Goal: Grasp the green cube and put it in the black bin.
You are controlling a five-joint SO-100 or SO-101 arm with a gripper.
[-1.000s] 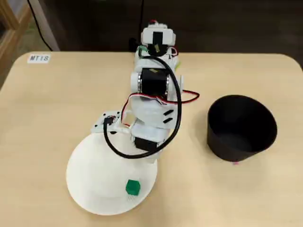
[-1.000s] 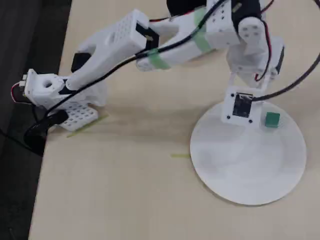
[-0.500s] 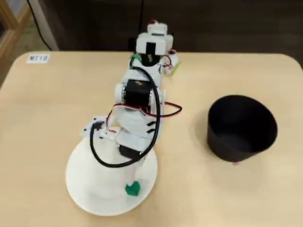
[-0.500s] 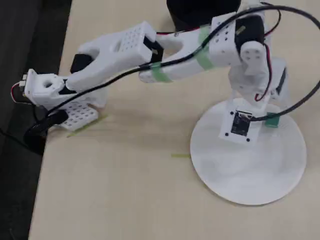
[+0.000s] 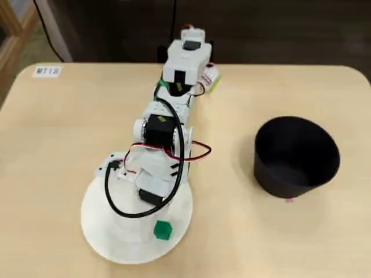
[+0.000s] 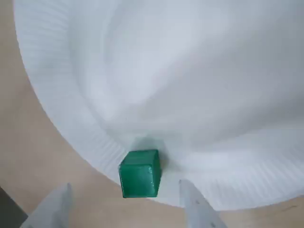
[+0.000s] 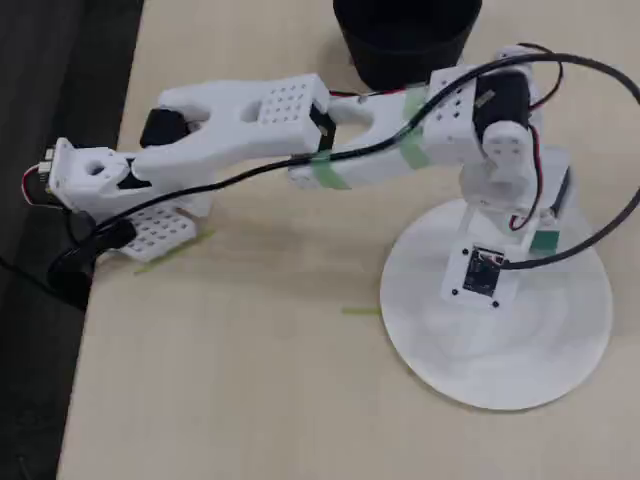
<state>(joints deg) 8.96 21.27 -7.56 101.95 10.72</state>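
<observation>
The green cube (image 6: 140,173) sits on the ribbed rim of the white plate (image 6: 199,85), close to its edge. My gripper (image 6: 124,186) is open, with one fingertip on each side of the cube and just short of it; nothing is held. In a fixed view the cube (image 5: 163,230) lies at the plate's near edge, just below my wrist, and the fingers are hard to pick out against the plate (image 5: 98,231). The black bin (image 5: 295,156) stands apart to the right on the table. In the other fixed view a sliver of the cube (image 7: 546,240) shows behind my wrist.
My arm (image 5: 165,130) stretches from its base at the table's far edge down over the plate, with black and red cables looping beside it. The bin also shows at the top edge of the other fixed view (image 7: 405,35). Bare wooden table lies between plate and bin.
</observation>
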